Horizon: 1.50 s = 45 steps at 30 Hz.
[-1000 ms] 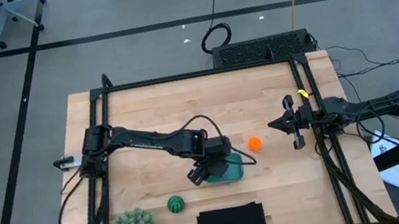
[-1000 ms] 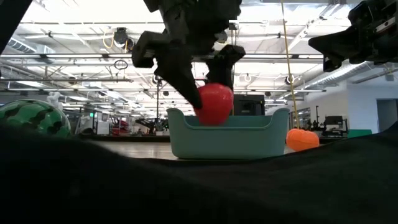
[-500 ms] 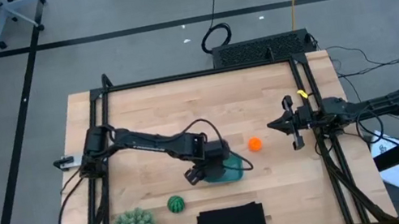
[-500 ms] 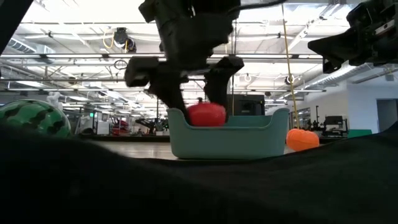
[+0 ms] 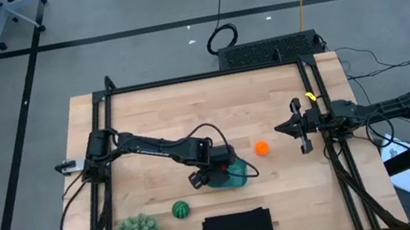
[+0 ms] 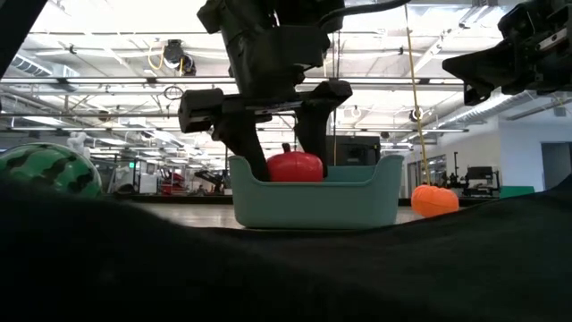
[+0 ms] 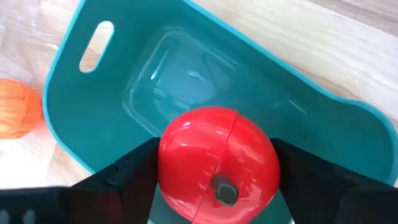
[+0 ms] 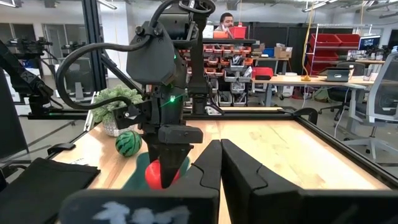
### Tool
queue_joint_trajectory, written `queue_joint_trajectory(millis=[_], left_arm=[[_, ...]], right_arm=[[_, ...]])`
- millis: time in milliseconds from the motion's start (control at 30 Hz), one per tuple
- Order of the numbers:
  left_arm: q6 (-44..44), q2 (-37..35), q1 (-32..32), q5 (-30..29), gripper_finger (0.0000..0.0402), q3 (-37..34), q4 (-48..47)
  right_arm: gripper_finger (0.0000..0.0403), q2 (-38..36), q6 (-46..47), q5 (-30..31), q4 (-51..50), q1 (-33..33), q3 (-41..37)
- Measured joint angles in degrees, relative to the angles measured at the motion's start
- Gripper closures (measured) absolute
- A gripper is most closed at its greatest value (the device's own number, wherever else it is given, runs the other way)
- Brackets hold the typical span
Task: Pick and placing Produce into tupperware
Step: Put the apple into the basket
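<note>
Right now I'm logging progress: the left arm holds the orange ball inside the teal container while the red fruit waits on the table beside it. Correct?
Not quite: the colours are swapped. The left wrist view shows the left gripper with its jaws around the red fruit inside the teal container. The orange ball waits on the table beside it, as the high view shows.

Two dark six-joint arms. Left arm (image 5: 156, 146): black segmented links, thin black cable looping over the wrist, small green indicator light on the wrist housing (image 8: 172, 98). Right arm (image 5: 373, 111): black, blocky, yellow tag near the wrist (image 5: 312, 97), black cables trailing off its base. Fingers (image 7: 127, 180) matte black, wedge-shaped.
</note>
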Motion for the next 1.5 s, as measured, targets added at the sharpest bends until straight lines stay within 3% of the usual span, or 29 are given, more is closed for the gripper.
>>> queue_joint_trajectory(millis=[1500], left_arm=[[-6.85,1.29,1.20,2.33,0.0101,0.07,0.23]], right_arm=[[0.0403,0.04,0.06,0.00,0.04,0.00,0.00]])
